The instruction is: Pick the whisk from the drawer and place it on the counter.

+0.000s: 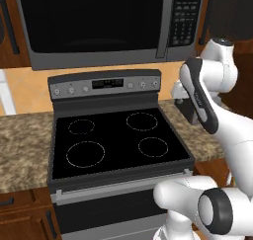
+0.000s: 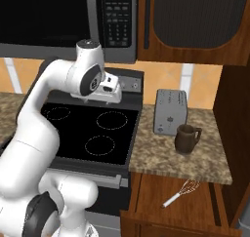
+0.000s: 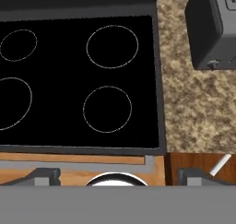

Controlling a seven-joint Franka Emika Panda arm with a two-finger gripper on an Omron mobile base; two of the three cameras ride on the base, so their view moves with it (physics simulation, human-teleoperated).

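Whisk point(image 2: 180, 192) lying in open drawer point(image 2: 146, 194) under worktop point(image 2: 161, 155), near toaster point(image 2: 170, 111) & mug point(image 2: 187, 137). Claw point(image 2: 111, 88) hovering over stovetop point(image 2: 93, 128); spread/pressed: can't tell.

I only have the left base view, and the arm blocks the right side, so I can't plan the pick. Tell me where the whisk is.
Observer: The whisk lies flat in the open drawer, under the counter to the right of the stove.
Operator: Report what's standing on that counter.
Observer: A toaster stands at the back, with a dark mug in front of it, nearer the edge.
Operator: Give me the gripper's state.
Observer: The gripper is above the stove, with its fingertips apart and nothing between them.
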